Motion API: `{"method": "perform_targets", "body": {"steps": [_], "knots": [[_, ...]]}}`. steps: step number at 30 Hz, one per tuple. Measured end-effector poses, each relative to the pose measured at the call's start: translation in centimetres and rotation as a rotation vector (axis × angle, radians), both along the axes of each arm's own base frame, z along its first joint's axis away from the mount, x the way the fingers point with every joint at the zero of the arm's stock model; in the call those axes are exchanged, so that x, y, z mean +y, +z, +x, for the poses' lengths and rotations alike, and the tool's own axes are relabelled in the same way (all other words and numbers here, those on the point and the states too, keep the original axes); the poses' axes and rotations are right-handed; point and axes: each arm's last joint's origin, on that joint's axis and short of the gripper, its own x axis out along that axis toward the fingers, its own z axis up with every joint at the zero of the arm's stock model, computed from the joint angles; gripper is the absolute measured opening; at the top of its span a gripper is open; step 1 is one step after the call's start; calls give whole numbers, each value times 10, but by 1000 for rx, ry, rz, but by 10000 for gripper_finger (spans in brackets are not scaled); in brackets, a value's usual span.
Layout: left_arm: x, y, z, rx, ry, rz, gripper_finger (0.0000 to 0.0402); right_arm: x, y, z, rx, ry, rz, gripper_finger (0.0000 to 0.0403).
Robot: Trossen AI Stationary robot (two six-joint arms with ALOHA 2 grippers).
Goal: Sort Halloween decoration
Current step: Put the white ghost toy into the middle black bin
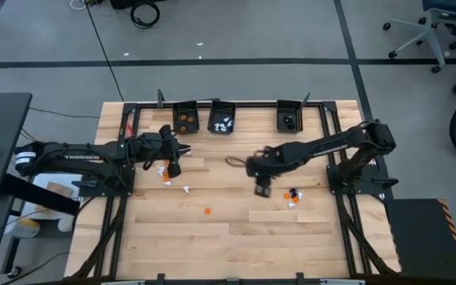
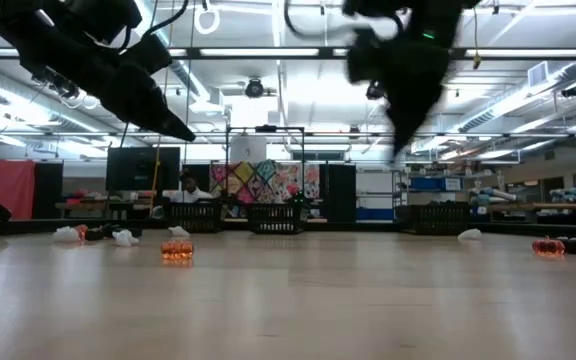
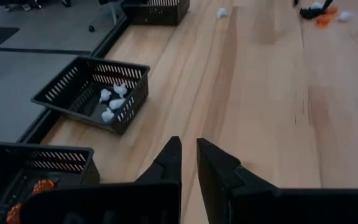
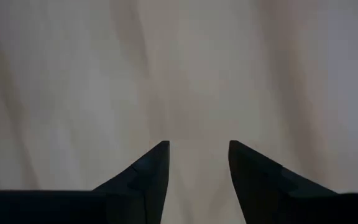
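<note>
The Halloween decoration is partly sorted and partly loose. Taking the biggest things first, the wooden table (image 1: pixel 236 229) carries three black bins along its far edge: the orange bin (image 1: pixel 184 119) with orange trinkets in it, the white bin (image 1: pixel 223 119) with white ones, and the black bin (image 1: pixel 289 117) with a dark piece.

My left arm reaches in from its side, and my left gripper (image 3: pixel 188 158) hangs above the boards near the orange and white bins; its fingers are nearly pressed together, with only a thin slit between them, and I see nothing pinched there. My right gripper (image 4: pixel 197 155) hangs over bare wood near the table's middle, fingers spread and empty.

The smallest things are the leftovers: a left cluster (image 1: pixel 167 174) of orange and white pieces just beside my left gripper, a lone orange trinket (image 1: pixel 207 211) nearer the front, and a right cluster (image 1: pixel 293 195) of orange, black and white just beside my right gripper.

I judge this to be a between-picks moment, with both tools free. Next I should bring the spread right fingers over one piece of the right cluster, drop them around it alone, close, and carry it to the bin of matching colour.
</note>
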Motion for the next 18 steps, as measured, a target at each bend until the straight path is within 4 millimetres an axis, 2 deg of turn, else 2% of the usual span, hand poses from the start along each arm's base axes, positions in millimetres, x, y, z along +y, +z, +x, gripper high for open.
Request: {"method": "perform_targets", "body": {"steps": [7,12,18], "knots": [[2,-7,8,18,-1,-3,27,19,-8,-34,343,-49,88,202],[2,-6,9,19,-14,20,27,21,-20,-52,465,-111,95,236],[2,-6,9,17,-17,27,27,25,-40,-62,493,-67,96,237]]}}
